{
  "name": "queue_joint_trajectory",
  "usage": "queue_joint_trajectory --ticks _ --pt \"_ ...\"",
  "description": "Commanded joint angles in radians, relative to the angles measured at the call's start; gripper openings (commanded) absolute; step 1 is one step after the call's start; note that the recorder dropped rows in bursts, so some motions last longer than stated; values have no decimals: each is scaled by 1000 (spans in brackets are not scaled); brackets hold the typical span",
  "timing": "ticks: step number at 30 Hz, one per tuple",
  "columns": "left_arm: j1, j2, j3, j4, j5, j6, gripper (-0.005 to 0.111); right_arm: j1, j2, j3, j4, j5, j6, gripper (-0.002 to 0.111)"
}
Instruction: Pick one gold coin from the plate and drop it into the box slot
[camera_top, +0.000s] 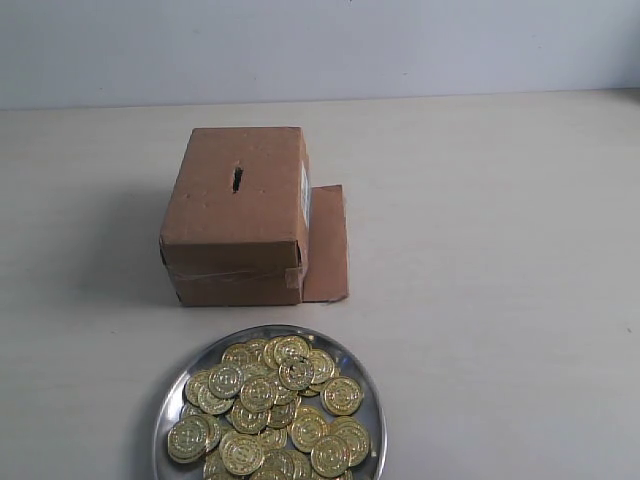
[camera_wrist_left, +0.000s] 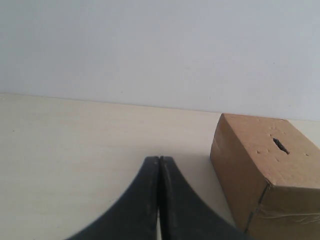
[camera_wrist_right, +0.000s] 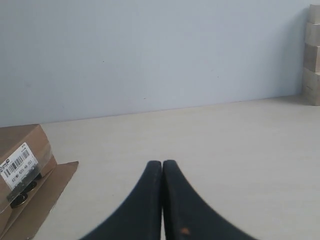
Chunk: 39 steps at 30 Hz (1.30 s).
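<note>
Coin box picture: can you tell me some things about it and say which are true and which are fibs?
1. The plate holds a heap of gold coins. True.
2. The slot is in the front wall of the box. False: it is in the top.
3. The left gripper and the right gripper are both shut. True.
4. A gripper is holding a coin. False: both hold nothing.
5. The flap lies flat on the table beside the box. True.

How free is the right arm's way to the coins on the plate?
Probably yes, free: the right gripper is shut and empty, nothing covers the coins on the plate, and the box stands beyond it, apart.
</note>
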Motion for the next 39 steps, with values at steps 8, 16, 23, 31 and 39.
queue_joint_trajectory --ticks 8,16,23,31,39 --pt "-7 -6 3 5 -11 -3 0 -3 -5 5 14 -95 1 0" --pt "-7 -6 3 5 -11 -3 0 -3 -5 -35 76 -92 -10 0" --pt "-7 -6 3 5 -11 -3 0 -3 47 -122 147 -195 -6 0" --pt "-7 -6 3 5 -11 -3 0 -3 349 -306 215 -79 26 0" --pt "-7 -6 3 5 -11 -3 0 -3 429 -405 456 -95 55 0"
